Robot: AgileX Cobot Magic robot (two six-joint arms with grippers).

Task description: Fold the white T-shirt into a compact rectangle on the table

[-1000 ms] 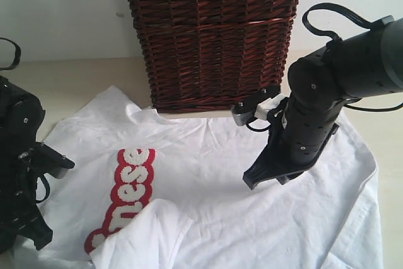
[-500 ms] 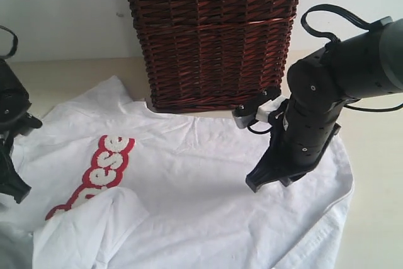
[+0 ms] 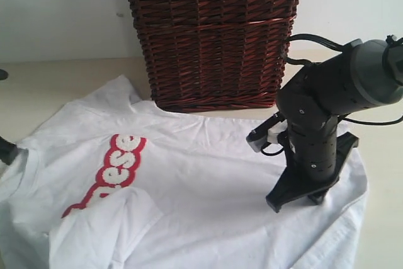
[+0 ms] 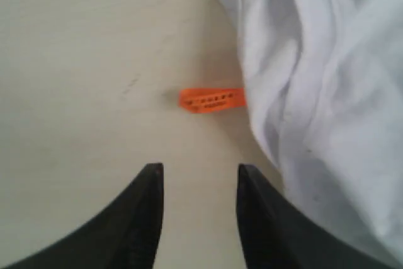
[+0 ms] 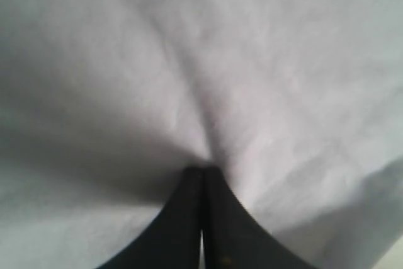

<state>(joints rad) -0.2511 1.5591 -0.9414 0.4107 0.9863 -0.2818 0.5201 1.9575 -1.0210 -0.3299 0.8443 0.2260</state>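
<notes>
The white T-shirt (image 3: 208, 181) lies spread on the table (image 3: 63, 77), its red-outlined lettering (image 3: 116, 168) toward the left. A sleeve flap (image 3: 104, 231) is folded over at the front left. My right gripper (image 3: 296, 196) stands on the shirt's right part; in the right wrist view it (image 5: 203, 169) is shut, with puckered white cloth (image 5: 264, 92) running into its tips. My left gripper (image 4: 198, 171) is open over bare table (image 4: 82, 61), nothing between its fingers. Just ahead of it lie a small orange object and the shirt's bunched edge (image 4: 327, 92).
A tall dark brown wicker basket (image 3: 214, 36) stands at the back, its base touching the shirt's far edge. Only a dark bit of the left arm (image 3: 6, 152) shows at the left border. Bare table runs behind the shirt on the left and past its right hem.
My left gripper has opened, let go of the shirt and drawn back to the left edge. My right arm has moved right and nearer, and the shirt has shifted with it.
</notes>
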